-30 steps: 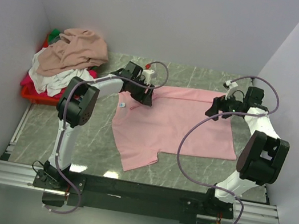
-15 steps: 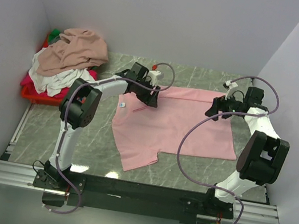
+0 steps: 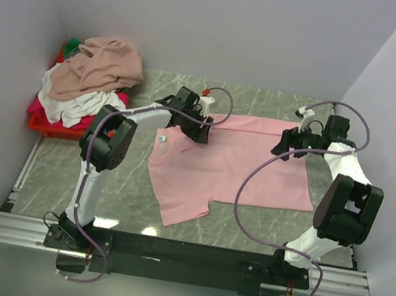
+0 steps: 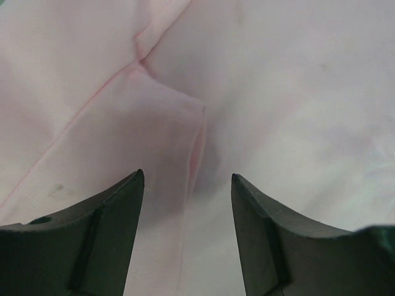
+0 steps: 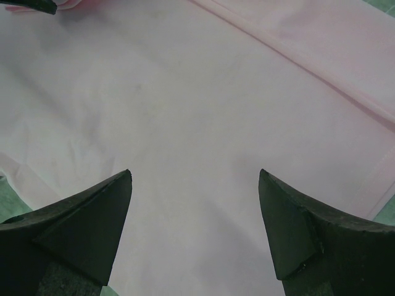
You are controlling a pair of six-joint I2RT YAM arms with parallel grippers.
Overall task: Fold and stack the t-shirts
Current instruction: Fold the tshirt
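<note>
Partway through the fold, the left tool and right tool hang spread and empty above the far edge of the pink t-shirt lying flat on the desk; next, probably, lower and pinch cloth.

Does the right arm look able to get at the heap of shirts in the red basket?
Probably not: the heap sits in the far left corner, with the left arm lying between it and the right gripper.
</note>
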